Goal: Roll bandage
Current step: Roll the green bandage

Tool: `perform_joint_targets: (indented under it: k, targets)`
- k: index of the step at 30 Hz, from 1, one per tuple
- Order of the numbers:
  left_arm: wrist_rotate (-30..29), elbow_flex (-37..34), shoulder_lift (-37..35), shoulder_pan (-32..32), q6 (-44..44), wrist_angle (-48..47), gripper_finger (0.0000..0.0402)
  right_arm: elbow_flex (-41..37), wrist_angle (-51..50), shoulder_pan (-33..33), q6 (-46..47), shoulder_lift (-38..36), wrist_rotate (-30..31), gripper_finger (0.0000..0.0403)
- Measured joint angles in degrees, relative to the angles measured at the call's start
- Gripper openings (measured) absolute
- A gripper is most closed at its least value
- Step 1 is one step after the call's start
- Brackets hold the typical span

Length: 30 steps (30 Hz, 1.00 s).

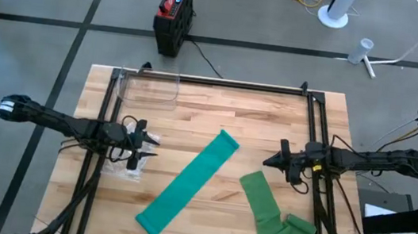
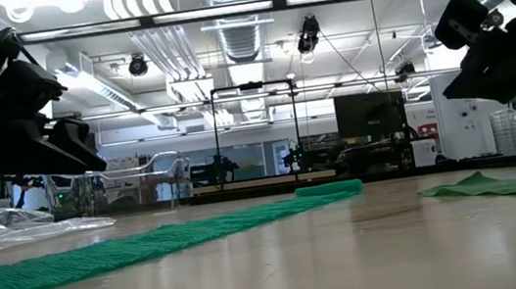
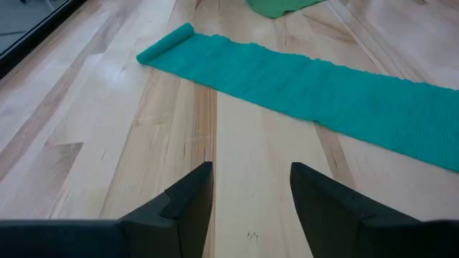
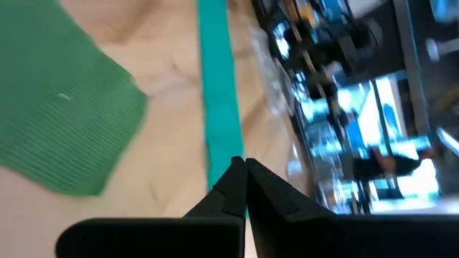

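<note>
A teal bandage (image 1: 189, 180) lies flat and unrolled, slanting across the middle of the wooden table; its far end (image 3: 166, 44) is curled into a small roll. A darker green bandage (image 1: 266, 208) lies to its right, its near end bunched in folds (image 1: 295, 230). My left gripper (image 1: 145, 147) hovers open above bare wood (image 3: 251, 193), left of the teal bandage. To the right of the teal bandage my right gripper (image 1: 270, 161) hangs shut (image 4: 245, 172) above the table. Neither gripper touches anything.
A clear plastic box (image 1: 149, 86) stands at the far left of the table. Crumpled clear wrapping (image 1: 119, 166) lies under the left arm. A black metal frame (image 1: 229, 83) runs along the far edge and down both sides. Bare wood shows at the near middle.
</note>
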Motion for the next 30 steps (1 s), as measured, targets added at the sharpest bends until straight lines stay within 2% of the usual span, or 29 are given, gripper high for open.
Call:
perform_joint_targets:
  k: [10,12,14,20,22,23,24,26,30]
  targets:
    - [-0.01,-0.02,-0.01,0.0,0.01,0.0,0.0178,0.0,1.91,0.0,2.56,-0.02,1.21,0.0]
    - [0.0,-0.02,0.0,0.0,0.02,0.01,0.0178,0.0,2.43,0.0,5.39,0.0,1.21,0.0]
    - [0.0,-0.02,0.0,0.0,0.0,0.02,0.0178,0.0,3.93,0.0,16.19,-0.02,1.21,0.0]
    - [0.0,0.0,0.0,0.0,0.02,0.02,0.0178,0.0,9.9,0.0,58.34,-0.02,1.21,0.0]
    - [0.0,-0.02,0.0,0.0,0.02,0.0,0.0178,0.0,10.67,-0.01,68.76,-0.04,1.24,0.0]
    - [0.0,-0.02,0.0,0.0,0.0,0.02,0.0178,0.0,10.56,-0.15,68.51,-0.04,1.62,0.0]
    - [-0.01,-0.01,0.0,0.0,0.01,0.01,0.0178,0.0,10.48,-0.26,64.36,-0.03,2.98,0.0]
    - [-0.01,0.0,0.0,0.0,0.01,0.02,0.0178,0.0,10.45,-0.28,53.6,0.0,4.98,0.0]
    - [-0.02,-0.02,0.0,0.0,0.02,0.02,0.0178,0.0,10.54,-0.26,32.53,0.0,4.79,0.0]
